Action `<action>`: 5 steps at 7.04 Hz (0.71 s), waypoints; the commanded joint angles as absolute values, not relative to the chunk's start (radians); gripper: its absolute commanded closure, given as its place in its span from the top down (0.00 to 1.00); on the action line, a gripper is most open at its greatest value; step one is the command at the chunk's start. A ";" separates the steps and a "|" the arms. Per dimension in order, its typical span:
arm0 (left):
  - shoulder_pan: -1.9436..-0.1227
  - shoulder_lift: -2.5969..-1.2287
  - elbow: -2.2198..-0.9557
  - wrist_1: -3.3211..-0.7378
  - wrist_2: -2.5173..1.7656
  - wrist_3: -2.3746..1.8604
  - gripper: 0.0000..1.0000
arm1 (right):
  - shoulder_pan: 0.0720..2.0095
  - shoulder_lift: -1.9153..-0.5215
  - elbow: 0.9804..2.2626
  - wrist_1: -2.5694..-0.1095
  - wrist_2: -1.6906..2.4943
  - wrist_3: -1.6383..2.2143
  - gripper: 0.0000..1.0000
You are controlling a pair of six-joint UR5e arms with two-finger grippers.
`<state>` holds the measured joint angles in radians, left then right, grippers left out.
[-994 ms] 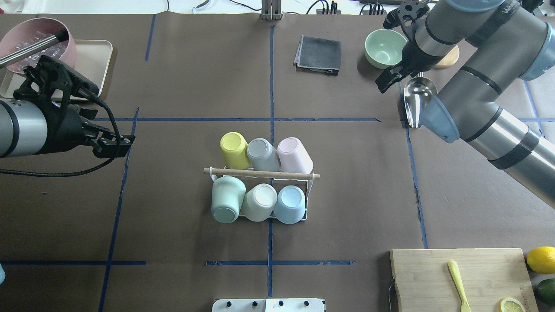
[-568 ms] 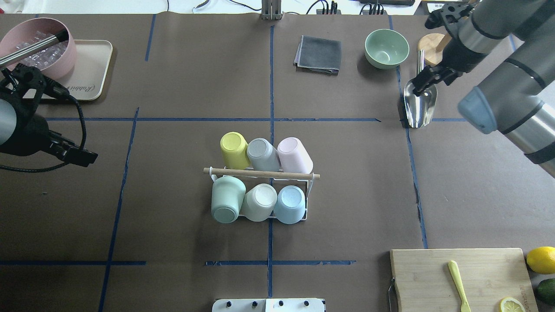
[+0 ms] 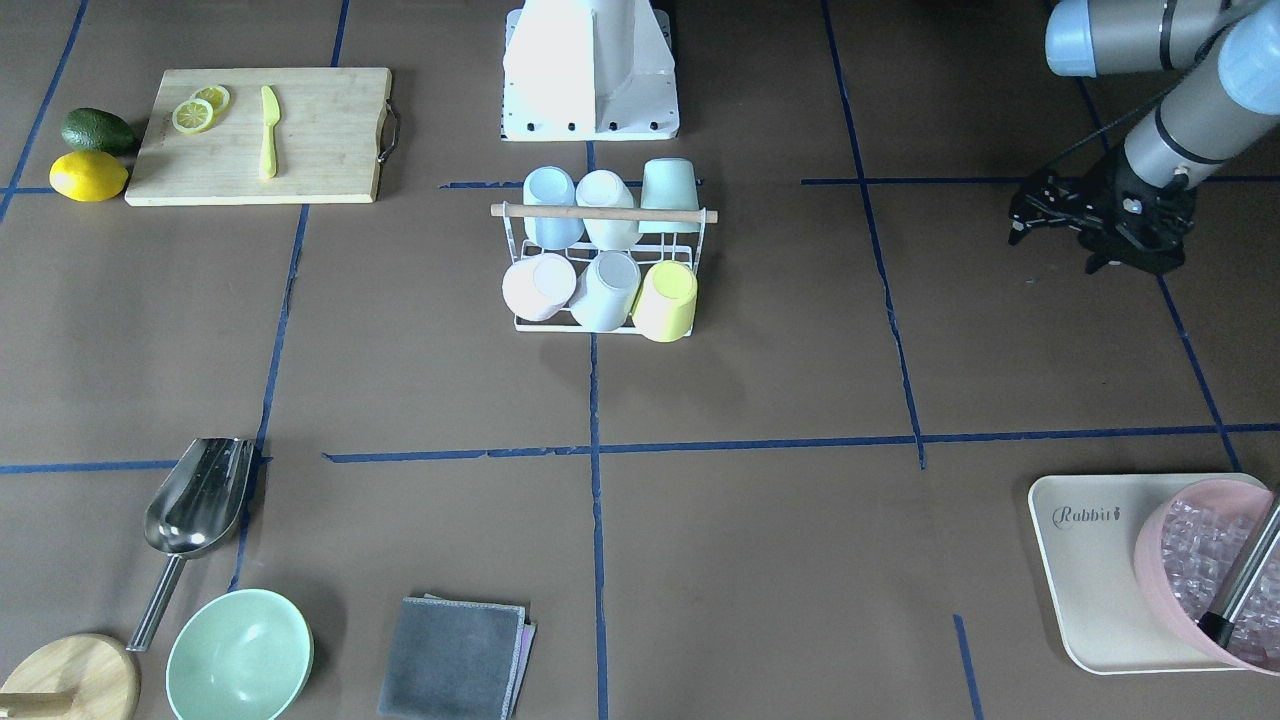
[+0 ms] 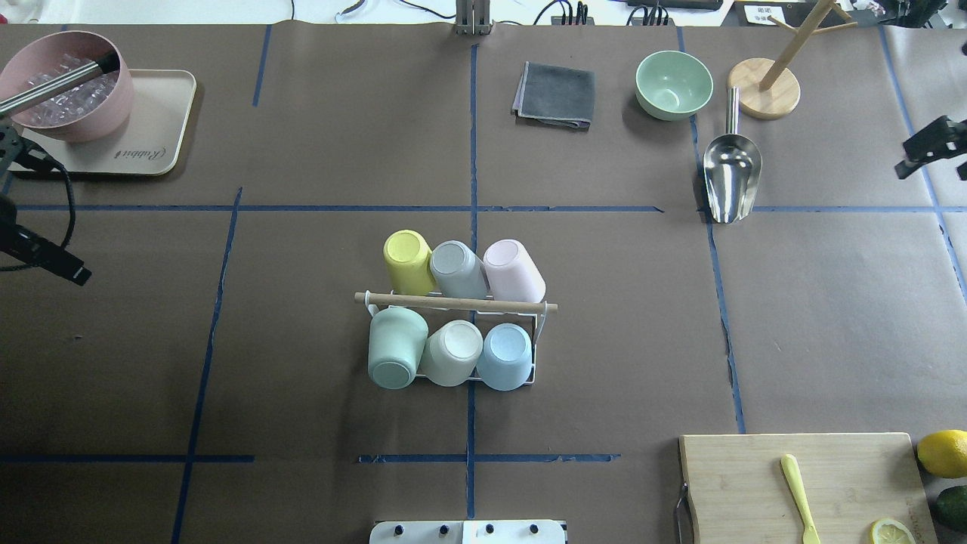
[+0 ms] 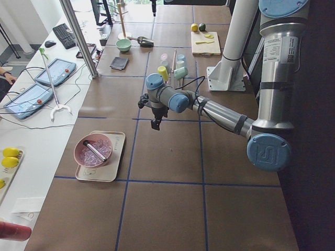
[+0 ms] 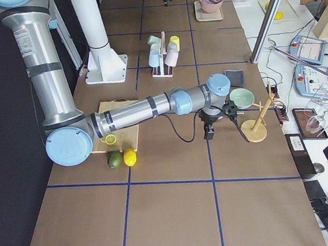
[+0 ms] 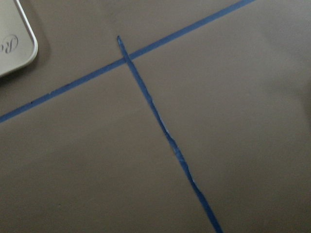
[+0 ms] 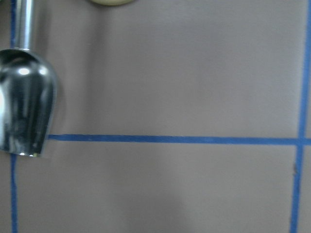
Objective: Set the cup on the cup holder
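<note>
The cup holder [image 4: 453, 303], a white wire rack with a wooden rod handle, stands at the table's middle; it also shows in the front view [image 3: 600, 213]. Several cups sit upside down on its prongs: yellow [image 4: 409, 261], grey-blue [image 4: 456, 270] and pink [image 4: 514, 270] on the far row, green [image 4: 396, 347], white [image 4: 452, 353] and light blue [image 4: 505, 355] on the near row. My left gripper [image 4: 45, 261] is at the far left edge and holds nothing. My right gripper [image 4: 933, 145] is at the far right edge and holds nothing. Both are open.
A pink bowl of ice [image 4: 64, 87] sits on a cream tray [image 4: 159, 143] at back left. A grey cloth [image 4: 554, 96], green bowl [image 4: 673, 85], metal scoop [image 4: 730, 174] and wooden stand [image 4: 764, 98] are at back right. A cutting board [image 4: 755, 483] lies at front right.
Both arms have pulled outward: the left gripper moved left to the table's edge, and the right gripper moved right, away from the scoop and bowl. The cups and rack have not moved.
</note>
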<state>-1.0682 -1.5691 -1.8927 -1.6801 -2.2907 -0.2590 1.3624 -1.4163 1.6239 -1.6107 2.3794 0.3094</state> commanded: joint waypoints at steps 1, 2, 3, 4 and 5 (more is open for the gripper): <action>-1.173 -1.571 -1.836 -1.700 -2.301 -0.250 1.00 | 1.533 -1.533 1.631 -1.631 2.396 0.298 1.00; -1.243 -1.568 -1.836 -1.688 -2.301 -0.250 1.00 | 1.566 -1.566 1.640 -1.632 2.428 0.246 1.00; -1.300 -1.537 -1.836 -1.684 -2.304 -0.250 1.00 | 1.589 -1.583 1.640 -1.652 2.421 0.191 1.00; -1.395 -1.463 -1.835 -1.686 -2.306 -0.249 1.00 | 1.621 -1.604 1.638 -1.654 2.419 0.085 1.00; -1.464 -1.407 -1.832 -1.686 -2.306 -0.208 1.00 | 1.629 -1.608 1.637 -1.657 2.416 0.048 1.00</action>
<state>-1.3751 -1.4742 -1.8345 -1.6861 -2.3047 -0.2379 1.6081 -1.5946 1.6380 -1.6516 2.4183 0.1163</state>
